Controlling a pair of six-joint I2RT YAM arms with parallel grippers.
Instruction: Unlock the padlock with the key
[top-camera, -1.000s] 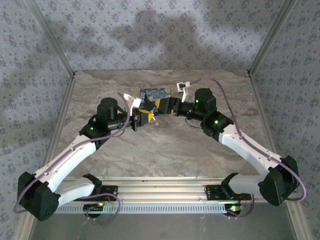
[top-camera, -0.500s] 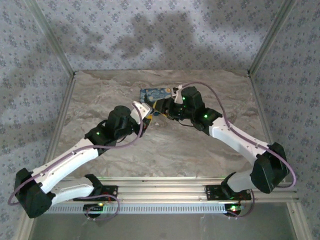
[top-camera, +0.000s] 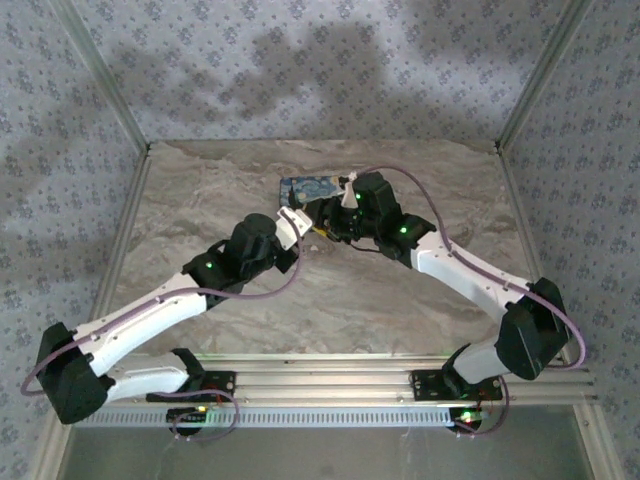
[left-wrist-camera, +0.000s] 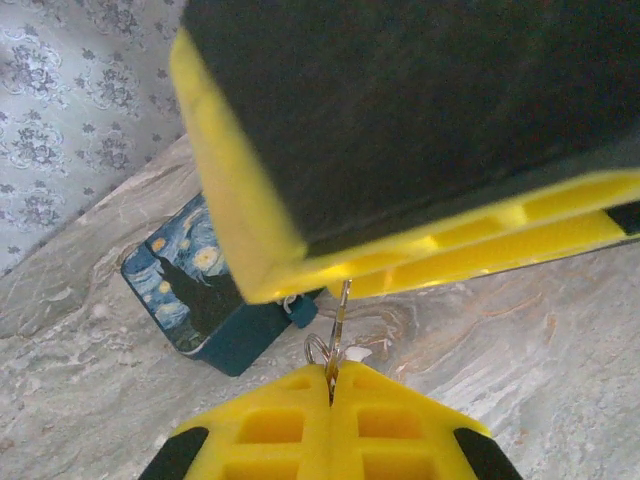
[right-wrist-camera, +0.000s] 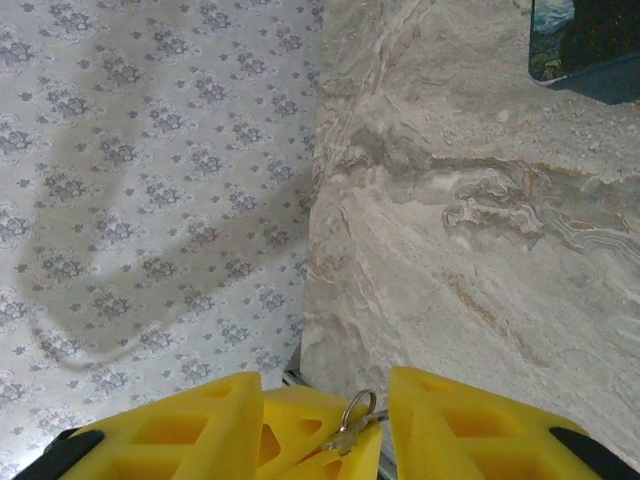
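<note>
Left wrist view: the left end effector (left-wrist-camera: 330, 378) is clamped shut on the key (left-wrist-camera: 338, 325), blade pointing away. The right end effector (right-wrist-camera: 320, 405) straddles that key; I cannot tell whether it pinches yet. The blue printed box with the padlock (left-wrist-camera: 195, 290) lies on the table (left-wrist-camera: 520, 330), beyond and left. This looks like a key regrasp, so next comes a firm, aligned hold.
</note>
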